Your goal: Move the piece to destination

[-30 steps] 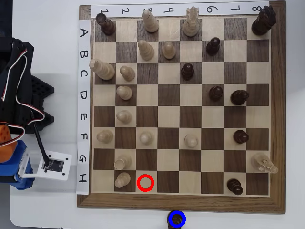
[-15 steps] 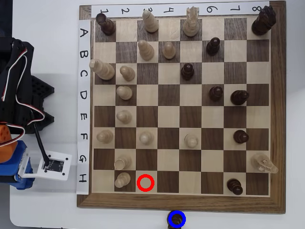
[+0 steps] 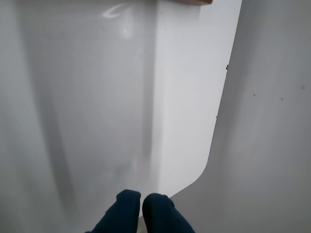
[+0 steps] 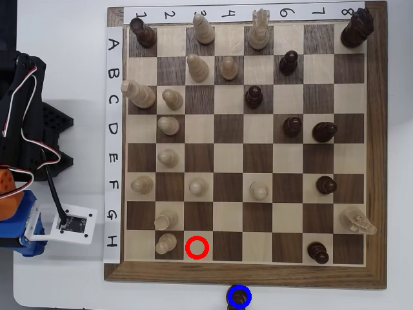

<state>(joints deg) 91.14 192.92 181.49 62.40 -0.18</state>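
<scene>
In the wrist view, the end effector (image 3: 141,204) is hanging over the bare white table (image 3: 87,97) with its two tips together, holding nothing. In the overhead view, the piece (image 4: 239,297) is still sitting outside the destination (image 4: 239,288), so the job is not done.

The piece (image 4: 239,297), a small dark-brown pawn with a round head over a wider round base, is standing off the board in the overhead view, just below the wooden frame's bottom edge and roughly under the column marked 4. It is sitting right at the picture's lower border, so its base is partly cut off, though it appears to be upright. The destination (image 4: 239,288), a small red ring outline, is on the board's bottom row in the column marked 3, with no piece inside it.
</scene>
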